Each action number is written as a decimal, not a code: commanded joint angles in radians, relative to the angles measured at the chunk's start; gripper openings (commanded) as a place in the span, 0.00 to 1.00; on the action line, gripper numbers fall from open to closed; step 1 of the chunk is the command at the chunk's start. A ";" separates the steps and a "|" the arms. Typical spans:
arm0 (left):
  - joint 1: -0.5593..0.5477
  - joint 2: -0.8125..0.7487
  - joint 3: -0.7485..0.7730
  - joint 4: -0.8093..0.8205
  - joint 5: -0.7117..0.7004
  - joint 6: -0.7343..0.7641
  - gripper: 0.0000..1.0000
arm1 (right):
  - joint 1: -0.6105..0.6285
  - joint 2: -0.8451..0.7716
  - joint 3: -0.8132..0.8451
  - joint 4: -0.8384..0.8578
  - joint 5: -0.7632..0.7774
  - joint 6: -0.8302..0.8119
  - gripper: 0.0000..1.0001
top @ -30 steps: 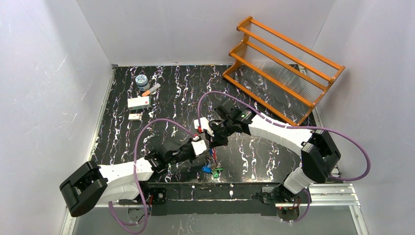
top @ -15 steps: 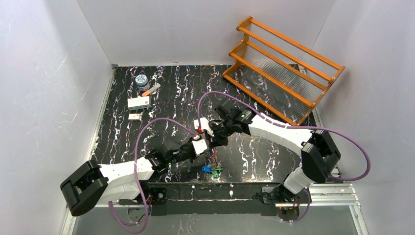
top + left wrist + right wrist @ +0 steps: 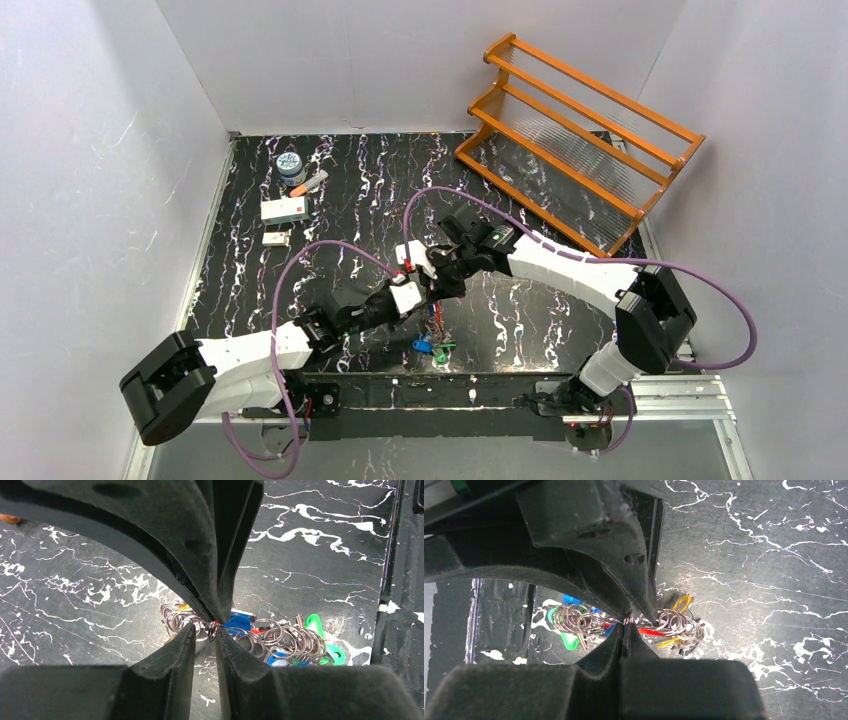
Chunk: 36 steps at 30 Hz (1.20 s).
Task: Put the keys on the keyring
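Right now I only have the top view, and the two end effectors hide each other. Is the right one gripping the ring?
Observer: Yes. The right end effector is shut, with the ring pinched at its tips.
Operator: And the left one?
Observer: The left end effector has a gap between its fingers, and the ring sits in that gap.
Operator: Where are the tags?
Observer: In two clumps, one on each side of the pinch: a green-blue clump and a red-yellow clump.
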 commanded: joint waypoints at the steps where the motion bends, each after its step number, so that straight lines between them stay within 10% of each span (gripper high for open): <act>1: 0.001 -0.031 0.014 0.039 -0.011 0.004 0.17 | 0.009 -0.012 0.005 -0.003 -0.025 -0.002 0.01; 5: 0.001 -0.032 0.014 0.040 0.003 0.011 0.00 | 0.010 -0.010 0.004 -0.002 -0.023 -0.003 0.01; 11: 0.001 -0.032 0.002 0.043 0.002 0.002 0.00 | 0.010 -0.016 -0.005 0.044 0.014 0.035 0.02; 16: 0.001 -0.042 -0.015 0.067 -0.029 -0.050 0.00 | 0.002 -0.069 -0.067 0.171 0.058 0.115 0.45; 20: 0.001 -0.045 -0.040 0.143 -0.052 -0.125 0.00 | -0.060 -0.132 -0.129 0.291 -0.012 0.197 0.60; 36: 0.001 -0.072 -0.151 0.511 -0.012 -0.224 0.00 | -0.256 -0.296 -0.340 0.647 -0.426 0.350 0.44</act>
